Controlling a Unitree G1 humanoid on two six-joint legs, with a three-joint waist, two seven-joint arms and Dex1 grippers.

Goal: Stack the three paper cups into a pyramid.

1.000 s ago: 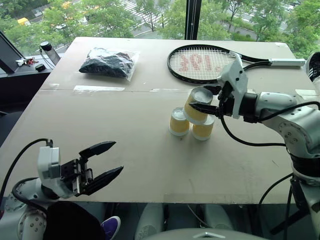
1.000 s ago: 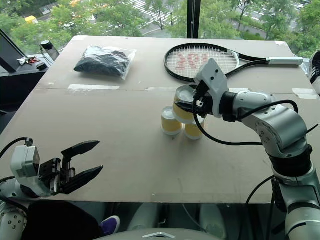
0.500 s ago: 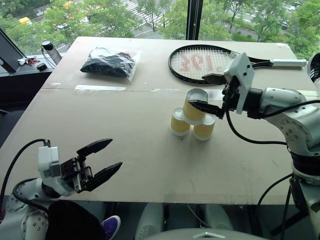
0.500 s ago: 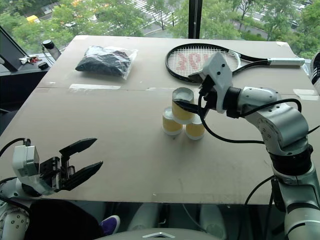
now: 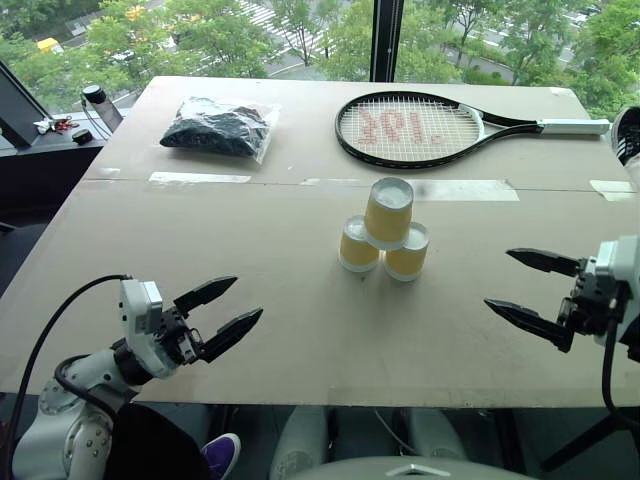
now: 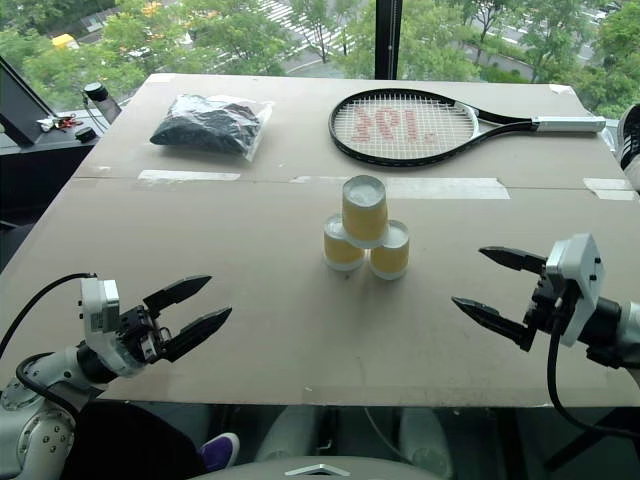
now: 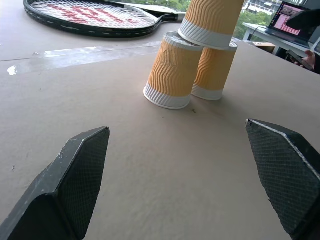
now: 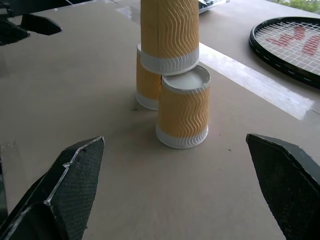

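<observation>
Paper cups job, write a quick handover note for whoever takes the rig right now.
Left gripper: open, holding nothing, low at the table's near left edge.
Right gripper: open, holding nothing, near right, apart from the cups.
Cups: two bottom cups side by side upside down at mid-table, top cup upside down across both.
Done: pyramid stands.
Left: nothing apparent; keep arms away.

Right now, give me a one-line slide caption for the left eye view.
Three paper cups stand stacked as a pyramid before the tennis racket, left gripper and right gripper open and clear.
</observation>
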